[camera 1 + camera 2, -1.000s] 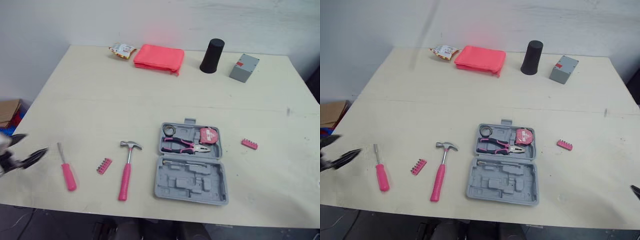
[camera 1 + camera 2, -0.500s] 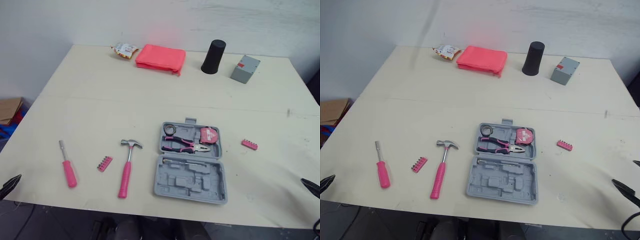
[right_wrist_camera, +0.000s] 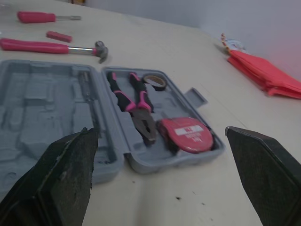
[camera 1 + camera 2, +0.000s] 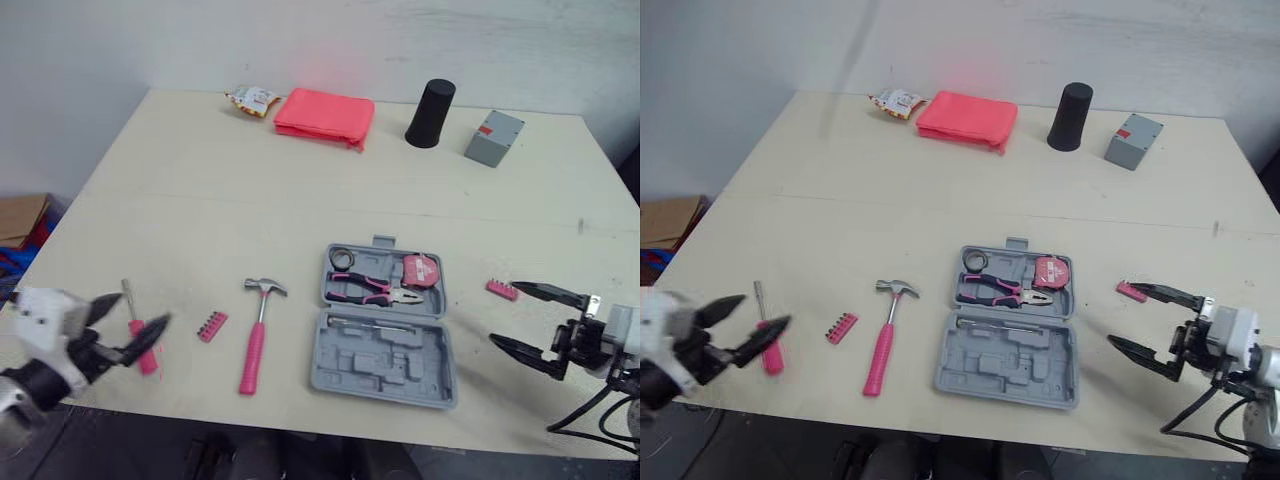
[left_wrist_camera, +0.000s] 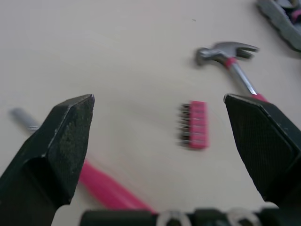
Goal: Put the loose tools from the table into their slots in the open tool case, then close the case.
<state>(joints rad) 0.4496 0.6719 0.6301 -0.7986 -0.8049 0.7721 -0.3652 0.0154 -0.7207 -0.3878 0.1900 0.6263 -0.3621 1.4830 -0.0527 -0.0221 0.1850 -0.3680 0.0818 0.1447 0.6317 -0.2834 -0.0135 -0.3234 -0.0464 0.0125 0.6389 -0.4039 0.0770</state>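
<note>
The left hand (image 4: 143,308) hovers wide open over the pink screwdriver (image 5: 106,188), at 9 o'clock from the open tool case (image 4: 385,330), beyond the hammer (image 4: 253,345). The right hand (image 4: 502,312), fingers spread, hangs at the case's 3 o'clock beside a bit strip (image 4: 502,290) on the tabletop (image 4: 250,200).

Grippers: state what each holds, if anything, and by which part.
Nothing is held. The left gripper has open jaws near the screwdriver; the right gripper has open jaws beside the tool case.
</note>
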